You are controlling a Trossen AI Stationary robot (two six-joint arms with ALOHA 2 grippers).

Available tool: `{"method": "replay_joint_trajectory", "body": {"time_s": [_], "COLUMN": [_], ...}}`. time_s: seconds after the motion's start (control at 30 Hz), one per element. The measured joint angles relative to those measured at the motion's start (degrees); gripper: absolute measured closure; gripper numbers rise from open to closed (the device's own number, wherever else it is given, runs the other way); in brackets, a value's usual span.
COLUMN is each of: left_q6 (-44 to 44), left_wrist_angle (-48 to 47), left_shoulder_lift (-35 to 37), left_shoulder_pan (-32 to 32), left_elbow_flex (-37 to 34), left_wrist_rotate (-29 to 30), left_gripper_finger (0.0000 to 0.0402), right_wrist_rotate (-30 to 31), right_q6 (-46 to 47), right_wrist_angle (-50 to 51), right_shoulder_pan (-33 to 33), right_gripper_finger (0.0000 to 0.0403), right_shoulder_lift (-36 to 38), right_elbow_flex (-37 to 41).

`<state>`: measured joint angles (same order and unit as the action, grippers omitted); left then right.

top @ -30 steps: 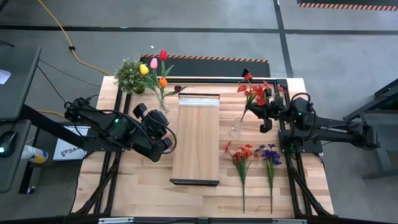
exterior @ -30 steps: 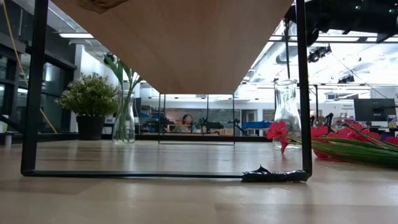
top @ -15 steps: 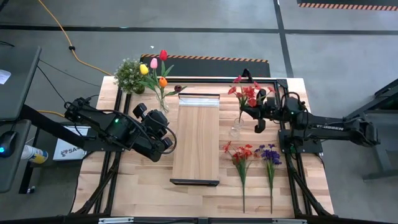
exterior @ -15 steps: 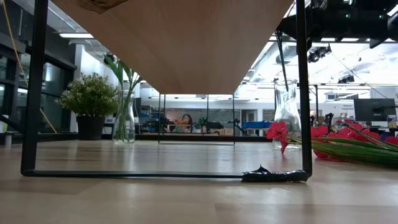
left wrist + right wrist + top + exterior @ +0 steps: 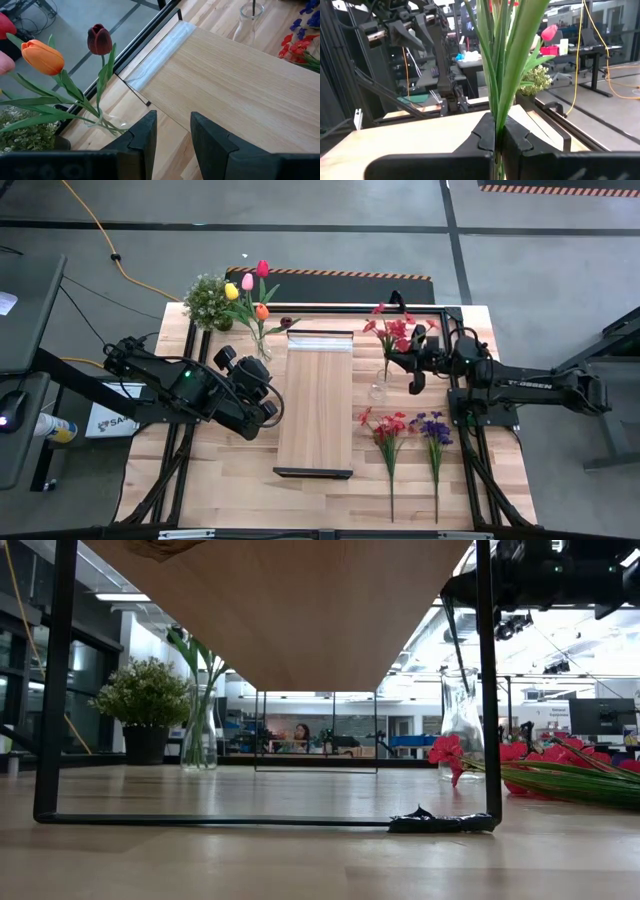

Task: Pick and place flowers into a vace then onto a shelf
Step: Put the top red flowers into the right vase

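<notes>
My right gripper (image 5: 397,360) (image 5: 496,131) is shut on a red-petalled spray (image 5: 391,330) of flowers, above the clear glass vase (image 5: 379,387) (image 5: 461,723) right of the shelf (image 5: 315,400). The spray's stem (image 5: 455,640) slants down into the vase's mouth. A second vase (image 5: 262,346) with several tulips (image 5: 43,56) stands at the shelf's far left corner. Another red spray (image 5: 388,427) and a purple cluster (image 5: 435,428) lie flat on the table. My left gripper (image 5: 262,402) (image 5: 173,134) waits open left of the shelf, nothing between its fingers. My right gripper pinches the spray's bundle of green stems (image 5: 496,116) between its two fingers, below the blooms. The fingers come level from the table's right side and lie across the stems. The spray stands nearly upright, blooms up, its lower stem reaching into the vase's mouth.
A bushy potted plant (image 5: 208,301) stands at the far left corner. The shelf's black frame (image 5: 486,690) rises beside the clear vase. Bare tabletop (image 5: 230,480) lies near the front left.
My right gripper has carried the red spray toward the table's left, over the clear vase, and sunk a little. The stem, which hung above the vase before, now reaches its mouth. The gripper has stayed shut.
</notes>
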<state>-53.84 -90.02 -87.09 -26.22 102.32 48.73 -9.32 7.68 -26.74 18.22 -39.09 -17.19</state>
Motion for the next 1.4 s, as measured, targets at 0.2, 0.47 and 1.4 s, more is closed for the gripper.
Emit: {"method": "replay_joint_trajectory", "body": {"time_s": [0.2, 0.47, 1.4], "left_q6": [0.0, 0.0, 0.1], "left_wrist_angle": [0.0, 0.0, 0.0], "left_shoulder_lift": [0.0, 0.0, 0.0], "left_shoulder_pan": [0.0, 0.0, 0.0], "left_elbow_flex": [0.0, 0.0, 0.0], "left_wrist_rotate": [0.0, 0.0, -0.1], "left_gripper_finger": [0.0250, 0.0250, 0.0250], "right_wrist_rotate": [1.6, 2.8, 2.5], "right_q6": [0.0, 1.4, 7.6], "right_wrist_angle": [1.9, 2.3, 9.7], "right_shoulder_pan": [0.0, 0.0, 0.1], "right_gripper_finger": [0.0401, 0.0360, 0.0315], "right_shoulder_lift": [0.0, 0.0, 0.2], "right_elbow_flex": [0.0, 0.0, 0.0]}}
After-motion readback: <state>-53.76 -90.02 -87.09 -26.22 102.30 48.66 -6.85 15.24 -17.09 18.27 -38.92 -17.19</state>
